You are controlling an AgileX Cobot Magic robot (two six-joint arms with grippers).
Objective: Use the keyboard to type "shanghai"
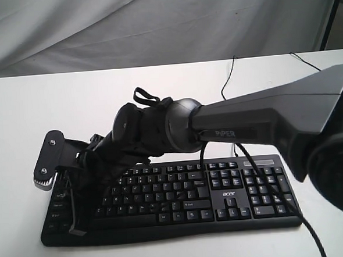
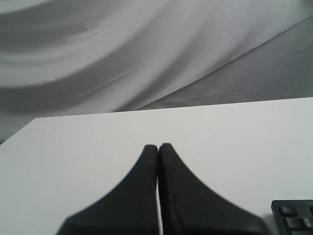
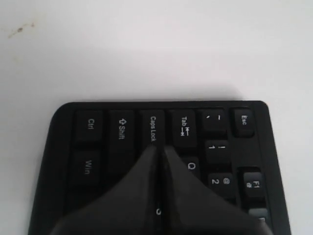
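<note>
The black keyboard (image 1: 181, 198) with a white acer logo lies on the white table (image 1: 36, 107). My right arm reaches across to the keyboard's left end. There my right gripper (image 1: 77, 229) points down, and its wrist view shows the fingers shut with nothing between them. In that view the right gripper (image 3: 160, 147) has its tips over the key just past Caps Lock (image 3: 152, 128), beside Q (image 3: 191, 166); whether it touches is not clear. My left gripper (image 2: 158, 146) is shut and empty over bare table. A keyboard corner (image 2: 293, 218) shows beside it. The left arm does not show in the exterior view.
A thin black cable (image 1: 227, 81) runs from behind the keyboard toward the table's far edge. A grey cloth backdrop (image 1: 153, 25) hangs behind the table. A black stand leg (image 1: 330, 14) is at the far right. A small stain (image 3: 19, 30) marks the table beyond the keyboard's end.
</note>
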